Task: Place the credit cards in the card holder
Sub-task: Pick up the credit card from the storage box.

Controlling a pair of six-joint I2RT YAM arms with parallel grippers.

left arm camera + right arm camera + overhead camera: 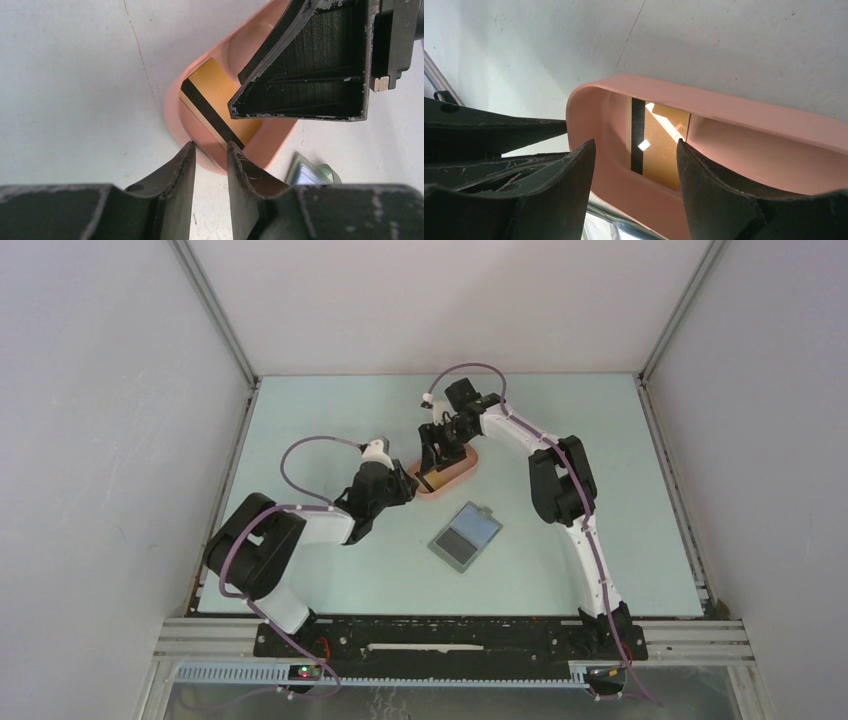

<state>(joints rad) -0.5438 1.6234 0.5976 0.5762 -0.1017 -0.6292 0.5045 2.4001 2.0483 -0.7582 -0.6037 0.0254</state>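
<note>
Gold card (pixel 663 145) in tray (pixel 734 107); holder (pixel 465 536) open

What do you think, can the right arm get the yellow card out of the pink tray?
Probably yes. The right gripper hangs open just above the pink tray, a finger on either side of the yellow card, with nothing between. The tray's walls might make the pinch fiddly.

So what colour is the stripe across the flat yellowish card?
Black stripe; clearest in left wrist view.
</note>
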